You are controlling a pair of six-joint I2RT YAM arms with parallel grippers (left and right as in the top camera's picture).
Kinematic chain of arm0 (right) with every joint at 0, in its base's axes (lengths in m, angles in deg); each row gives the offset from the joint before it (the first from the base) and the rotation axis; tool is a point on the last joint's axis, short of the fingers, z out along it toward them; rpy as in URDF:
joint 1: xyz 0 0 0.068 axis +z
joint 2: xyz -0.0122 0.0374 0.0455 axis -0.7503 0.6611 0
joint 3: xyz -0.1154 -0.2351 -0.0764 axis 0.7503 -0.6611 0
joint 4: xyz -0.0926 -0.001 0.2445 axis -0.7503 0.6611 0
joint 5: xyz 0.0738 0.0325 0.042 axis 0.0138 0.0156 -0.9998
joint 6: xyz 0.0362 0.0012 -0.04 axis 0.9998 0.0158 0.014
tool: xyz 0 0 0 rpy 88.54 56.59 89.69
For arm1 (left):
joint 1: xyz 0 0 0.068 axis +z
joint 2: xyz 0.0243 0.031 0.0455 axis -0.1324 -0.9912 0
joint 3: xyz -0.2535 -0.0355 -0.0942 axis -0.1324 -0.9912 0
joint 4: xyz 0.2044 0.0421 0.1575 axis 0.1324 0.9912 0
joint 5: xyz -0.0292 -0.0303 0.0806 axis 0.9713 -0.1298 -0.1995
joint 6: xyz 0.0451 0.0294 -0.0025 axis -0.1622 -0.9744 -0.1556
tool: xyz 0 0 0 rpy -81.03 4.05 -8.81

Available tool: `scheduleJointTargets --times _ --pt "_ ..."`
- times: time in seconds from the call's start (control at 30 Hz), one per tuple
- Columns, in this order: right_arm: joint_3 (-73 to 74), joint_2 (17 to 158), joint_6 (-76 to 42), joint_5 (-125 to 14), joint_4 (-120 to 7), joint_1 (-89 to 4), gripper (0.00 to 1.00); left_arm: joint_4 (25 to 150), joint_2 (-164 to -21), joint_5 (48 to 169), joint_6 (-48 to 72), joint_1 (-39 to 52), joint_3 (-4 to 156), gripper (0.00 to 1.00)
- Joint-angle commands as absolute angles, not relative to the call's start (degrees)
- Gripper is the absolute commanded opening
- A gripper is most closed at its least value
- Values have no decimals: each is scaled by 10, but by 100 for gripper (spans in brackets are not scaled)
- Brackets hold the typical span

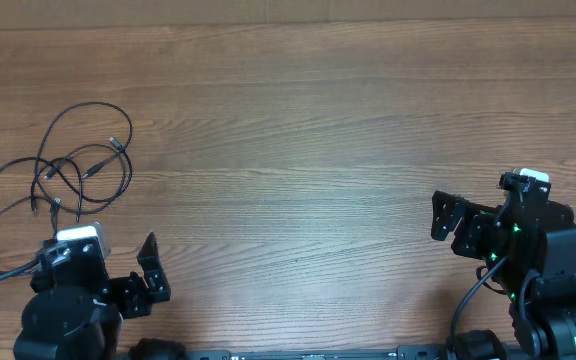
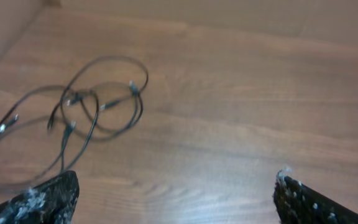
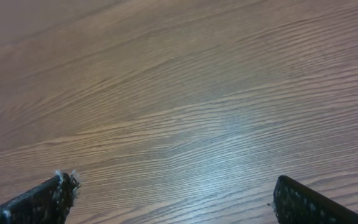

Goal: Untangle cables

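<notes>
The cables (image 1: pixel 53 172) are thin black cords with small plug ends, lying in a loose tangle of overlapping loops on the wooden table (image 1: pixel 298 130) at the far left. In the left wrist view the cables (image 2: pixel 96 106) lie ahead and to the left, with one strand ending just above the left fingertip (image 2: pixel 55 193). My left gripper (image 1: pixel 103 255) (image 2: pixel 178 186) stands open near the front left edge, just short of the tangle, with nothing in it. My right gripper (image 1: pixel 498 218) (image 3: pixel 174 190) is open at the front right over bare wood, far from the cables.
A thicker black cord (image 1: pixel 3 272) runs from the left arm's wrist off the left edge. Another (image 1: pixel 465 300) curves by the right arm's base. Beyond the tangle is the table's far edge (image 1: pixel 288 22).
</notes>
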State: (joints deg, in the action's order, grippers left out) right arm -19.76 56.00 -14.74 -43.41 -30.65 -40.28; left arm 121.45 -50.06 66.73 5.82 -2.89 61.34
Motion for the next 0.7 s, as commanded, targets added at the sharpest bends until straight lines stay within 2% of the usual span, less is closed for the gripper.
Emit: scheduleJointTargets --times 0.0,0.27,0.67 --pt "-202 566 -150 -422 -305 -400 100 1252 -497 654 64 -28 606 100" --pt "-202 570 -150 -422 -305 -400 100 1307 -497 654 64 -28 606 100" --pt "-214 541 -150 -422 -304 -400 100 1315 -497 654 64 -28 606 100"
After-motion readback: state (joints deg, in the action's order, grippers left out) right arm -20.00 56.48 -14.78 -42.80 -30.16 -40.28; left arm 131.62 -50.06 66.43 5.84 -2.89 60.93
